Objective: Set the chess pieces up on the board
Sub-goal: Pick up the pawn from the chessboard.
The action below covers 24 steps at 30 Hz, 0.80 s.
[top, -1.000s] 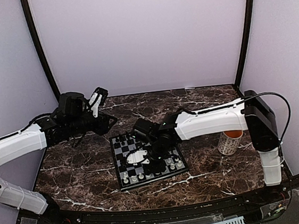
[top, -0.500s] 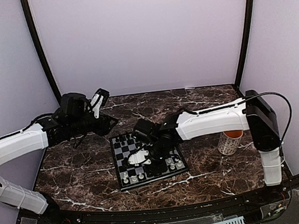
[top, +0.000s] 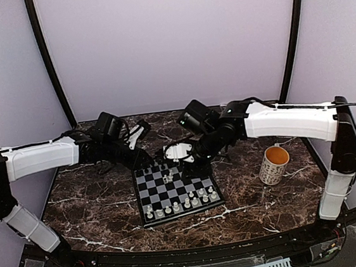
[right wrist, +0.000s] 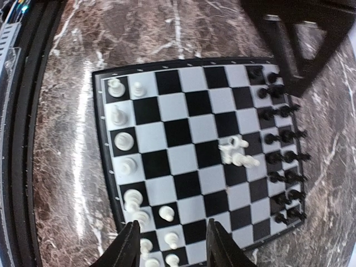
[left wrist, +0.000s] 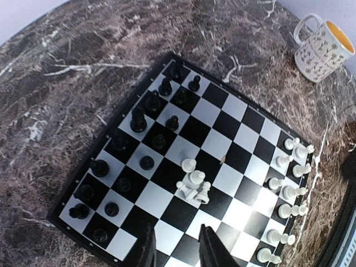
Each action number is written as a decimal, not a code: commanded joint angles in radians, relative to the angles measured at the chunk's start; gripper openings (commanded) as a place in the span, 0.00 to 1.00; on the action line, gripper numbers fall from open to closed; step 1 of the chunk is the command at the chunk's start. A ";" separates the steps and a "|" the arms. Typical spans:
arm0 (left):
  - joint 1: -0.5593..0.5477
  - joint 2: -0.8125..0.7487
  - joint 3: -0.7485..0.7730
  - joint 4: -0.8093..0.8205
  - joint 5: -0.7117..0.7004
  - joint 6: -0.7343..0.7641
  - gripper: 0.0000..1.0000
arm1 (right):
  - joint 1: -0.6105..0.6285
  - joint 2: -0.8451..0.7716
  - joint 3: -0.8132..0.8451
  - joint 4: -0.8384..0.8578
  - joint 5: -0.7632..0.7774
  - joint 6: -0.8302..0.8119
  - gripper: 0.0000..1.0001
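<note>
The board (top: 182, 187) lies at the table's middle. White chess pieces (top: 179, 203) line its near edge and black ones (left wrist: 139, 119) its far side. A small cluster of white pieces (left wrist: 194, 186), some toppled, lies mid-board; the right wrist view shows the cluster (right wrist: 236, 151) too. My left gripper (left wrist: 177, 250) hovers over the board's far left corner (top: 143, 155), open, nothing between its fingers. My right gripper (right wrist: 172, 250) hangs above the board's right side, open and empty.
A patterned mug (top: 274, 164) with an orange inside stands on the marble table right of the board. In the right wrist view the left arm's dark gripper (right wrist: 295, 50) looms over the board's black-piece side. Purple walls close in the back and sides.
My right gripper has lifted off the board's near half, drawn back a little and opened; the white cluster now shows mid-board. My left arm has swung in toward the board.
</note>
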 commanded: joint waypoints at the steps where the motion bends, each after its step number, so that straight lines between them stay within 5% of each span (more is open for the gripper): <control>1: -0.030 0.099 0.083 -0.118 0.072 0.049 0.28 | -0.101 -0.072 -0.057 0.029 0.003 -0.004 0.42; 9: -0.067 0.248 0.216 -0.236 -0.046 -0.141 0.24 | -0.168 -0.143 -0.131 0.086 -0.006 0.019 0.42; 15: -0.135 0.312 0.263 -0.258 -0.105 -0.303 0.33 | -0.174 -0.139 -0.135 0.097 -0.013 0.021 0.42; 24: -0.161 0.373 0.327 -0.245 -0.117 -0.344 0.34 | -0.175 -0.126 -0.128 0.095 -0.013 0.023 0.42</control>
